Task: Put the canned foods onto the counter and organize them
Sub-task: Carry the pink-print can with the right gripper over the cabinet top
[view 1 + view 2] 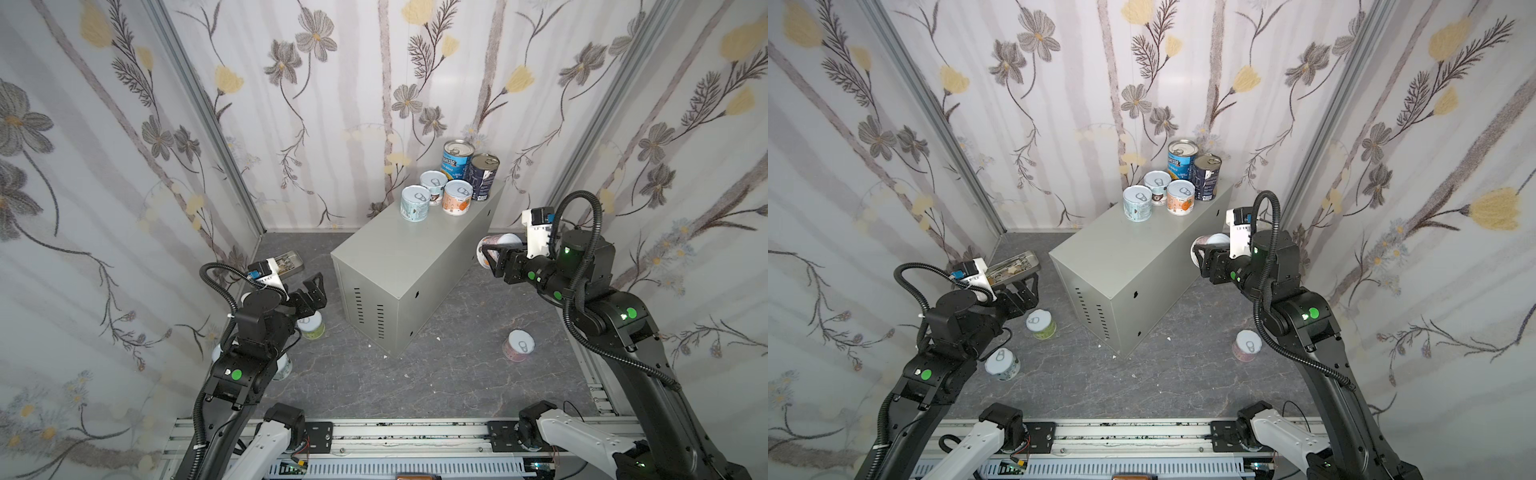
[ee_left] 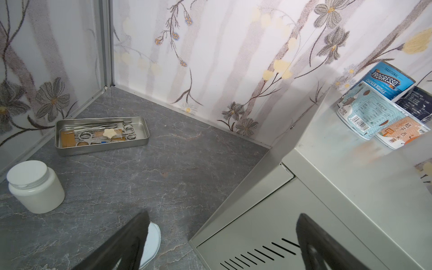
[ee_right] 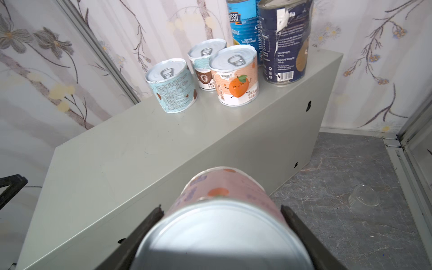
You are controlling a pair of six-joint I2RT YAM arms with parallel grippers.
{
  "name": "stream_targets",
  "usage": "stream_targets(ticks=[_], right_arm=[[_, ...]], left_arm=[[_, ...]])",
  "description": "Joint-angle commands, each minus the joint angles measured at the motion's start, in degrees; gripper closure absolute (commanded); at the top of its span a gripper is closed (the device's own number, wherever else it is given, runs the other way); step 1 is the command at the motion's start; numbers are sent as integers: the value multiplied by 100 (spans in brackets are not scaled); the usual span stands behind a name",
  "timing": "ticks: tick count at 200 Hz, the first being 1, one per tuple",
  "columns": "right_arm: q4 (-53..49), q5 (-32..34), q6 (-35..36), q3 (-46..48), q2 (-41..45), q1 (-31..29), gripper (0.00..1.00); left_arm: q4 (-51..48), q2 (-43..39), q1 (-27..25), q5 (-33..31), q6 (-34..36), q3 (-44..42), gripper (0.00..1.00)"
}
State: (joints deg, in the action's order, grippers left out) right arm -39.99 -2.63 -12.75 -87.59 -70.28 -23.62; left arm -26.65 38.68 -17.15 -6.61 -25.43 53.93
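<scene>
The left arm point(image 1: 257, 328) is folded low at the near left. The left end effector point(image 1: 312, 286) points far-right, with its jaws fully spread and empty. The right arm point(image 1: 615, 320) is raised on the right, and the right end effector point(image 1: 489, 259) points left, jaws clamped on a pink can point(image 1: 500, 240) held on its side.

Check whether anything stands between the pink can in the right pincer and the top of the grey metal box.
Nothing visible does. The right pincer holds the pink-labelled short can tilted, just beside the light-grey sheet-metal box, whose near top is bare; the five cans on it cluster at its far end.
</scene>
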Motion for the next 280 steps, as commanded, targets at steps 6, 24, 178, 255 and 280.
stream_targets(ticks=[6, 24, 178, 255, 280], right_arm=[[-368, 75, 388, -730, -455, -267, 45], [-600, 215, 529, -1194, -810, -493, 44], [-1582, 1035, 957, -3900, -3429, -1000, 42], [-1705, 1128, 1020, -4458, -4001, -911, 34], [-1638, 1022, 1009, -4486, -4111, -875, 28]], left_arm=[[-50, 115, 5, 4, 195, 189, 0], [-42, 226, -1, 10, 244, 280, 0], [246, 753, 1, -130, 539, 224, 0], [458, 972, 1, -149, 618, 82, 0], [512, 1050, 7, -106, 609, 62, 0]])
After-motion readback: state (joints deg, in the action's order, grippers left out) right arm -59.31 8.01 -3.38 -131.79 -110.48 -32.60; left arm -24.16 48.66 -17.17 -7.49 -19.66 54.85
